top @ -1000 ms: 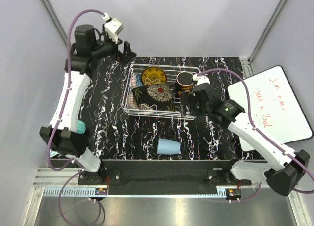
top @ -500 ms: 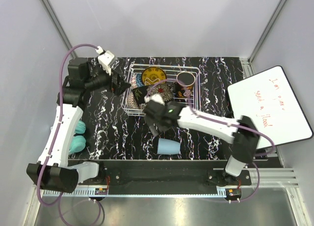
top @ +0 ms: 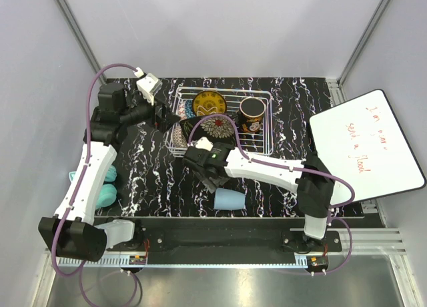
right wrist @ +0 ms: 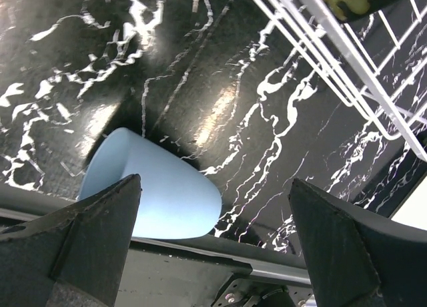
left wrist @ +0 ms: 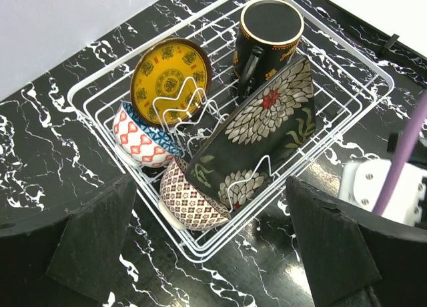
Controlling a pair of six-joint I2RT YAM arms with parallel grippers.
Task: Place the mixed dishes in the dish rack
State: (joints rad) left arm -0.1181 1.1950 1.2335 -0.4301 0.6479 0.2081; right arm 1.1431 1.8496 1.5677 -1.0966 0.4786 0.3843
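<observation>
The white wire dish rack (top: 261, 141) holds the yellow round plate (top: 209, 103), the dark floral mug (top: 251, 112) and the black square floral plate (top: 212, 129). The left wrist view shows them too: plate (left wrist: 170, 70), mug (left wrist: 267, 37), black plate (left wrist: 260, 127), plus the blue patterned bowl (left wrist: 143, 137) and beige patterned bowl (left wrist: 190, 200) in the rack (left wrist: 200, 250). The light-blue cup (top: 230, 199) lies on its side near the front edge. My right gripper (top: 211, 180) is open just above and left of the cup (right wrist: 150, 187). My left gripper (top: 163, 115) is open and empty beside the rack's left side.
Teal rounded items (top: 103, 187) lie at the table's left edge, partly behind the left arm. A whiteboard (top: 370, 147) with red writing sits at the right. The table's front lip (right wrist: 200, 253) runs just below the cup.
My right arm swung from the rack's right side, near the mug, to the front, over the light-blue cup. My left arm came down and toward the rack's left side.
</observation>
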